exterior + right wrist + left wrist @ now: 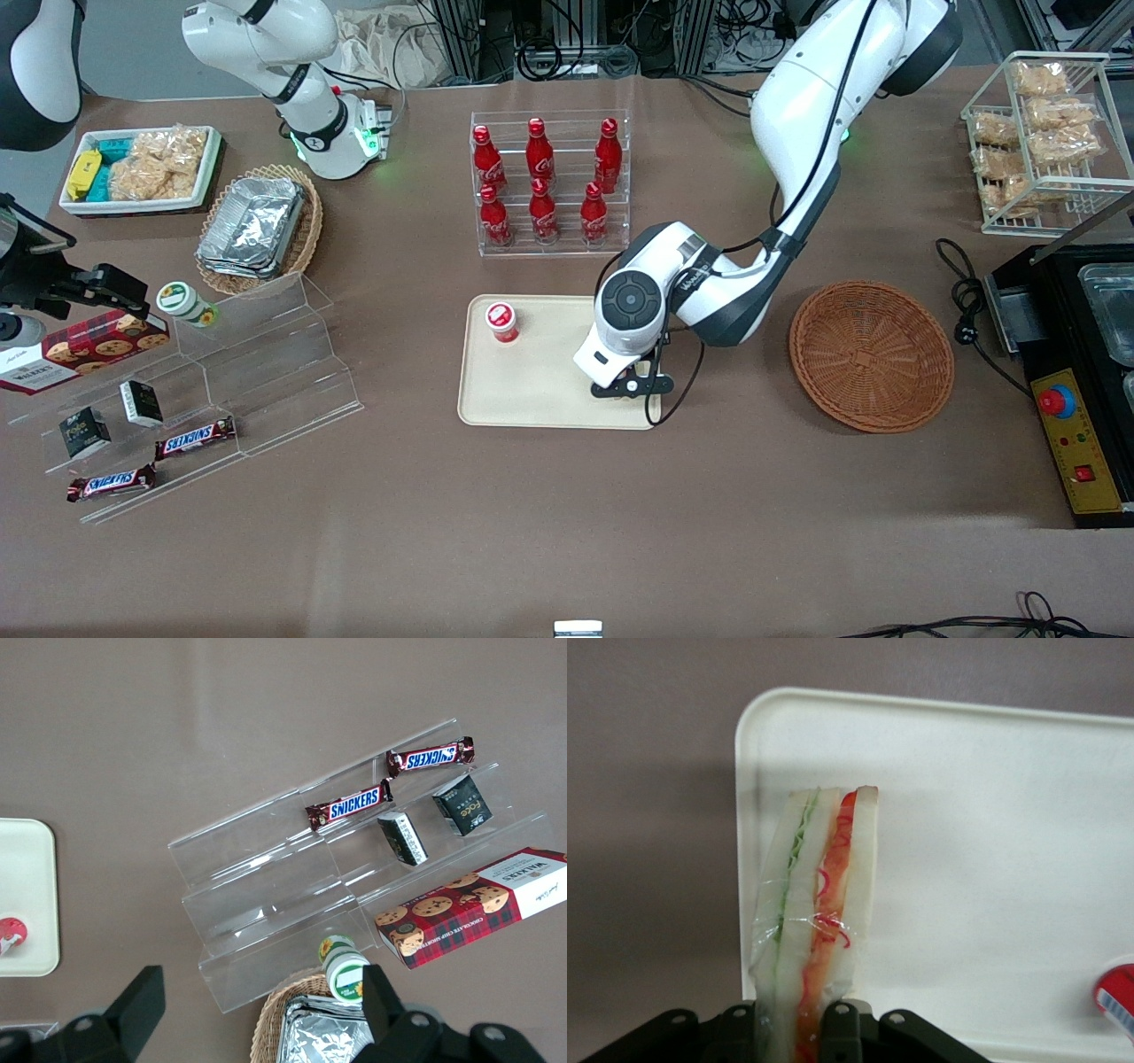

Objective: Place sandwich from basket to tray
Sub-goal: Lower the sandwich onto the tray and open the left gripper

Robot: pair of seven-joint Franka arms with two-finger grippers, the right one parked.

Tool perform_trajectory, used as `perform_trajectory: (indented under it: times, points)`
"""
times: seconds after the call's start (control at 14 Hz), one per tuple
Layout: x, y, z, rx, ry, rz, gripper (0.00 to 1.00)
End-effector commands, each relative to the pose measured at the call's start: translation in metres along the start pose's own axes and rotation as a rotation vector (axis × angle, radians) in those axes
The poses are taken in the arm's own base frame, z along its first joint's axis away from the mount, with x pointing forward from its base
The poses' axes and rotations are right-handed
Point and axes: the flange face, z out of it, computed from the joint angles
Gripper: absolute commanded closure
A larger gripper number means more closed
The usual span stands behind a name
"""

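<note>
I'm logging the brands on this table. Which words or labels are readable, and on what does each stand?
"SNICKERS": two candy bars on the clear stepped stand.
"WALKERS": red cookie box.
"Fače", roughly: small dark box.
Red bottles: script logo too small to read.
Nothing legible on the sandwich held by the gripper over the tray.

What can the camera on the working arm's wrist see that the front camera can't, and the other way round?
Only the wrist view shows the sandwich, wrapped in clear film and clamped in the gripper above the tray's corner. Only the front view shows the round basket, now with nothing in it, the cola bottles in their rack, the snack shelves and the arm itself, which hides the sandwich. Both show the cream tray and the small red-capped cup standing on it.
</note>
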Motion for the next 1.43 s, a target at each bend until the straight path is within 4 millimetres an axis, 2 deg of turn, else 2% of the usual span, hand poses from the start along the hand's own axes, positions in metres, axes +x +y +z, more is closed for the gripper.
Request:
perform_trajectory:
  times: [0.0,0.14,0.21,0.29,0.36,0.57,0.71,0.93,1.07,1.21,1.36]
  points:
    - [-0.010,-0.001,0.014,0.012,0.021,-0.005,1.00]
    - [-0.009,-0.001,0.015,0.022,0.033,0.002,1.00]
    - [-0.008,-0.002,0.015,0.026,0.037,0.003,0.89]
    - [-0.006,-0.004,0.014,0.026,0.038,0.002,0.25]
    - [-0.007,-0.003,0.012,0.025,0.041,0.005,0.00]
    - [-0.002,-0.010,-0.008,0.018,0.062,-0.008,0.00]
    - [0.001,-0.022,-0.034,0.018,0.079,-0.027,0.00]
    - [0.010,-0.064,-0.084,0.050,0.083,-0.072,0.00]
    - [-0.002,-0.087,-0.110,0.057,0.101,-0.096,0.00]
    - [-0.011,-0.128,-0.126,0.069,0.123,-0.100,0.00]
    - [-0.026,-0.160,-0.148,0.068,0.144,-0.053,0.00]
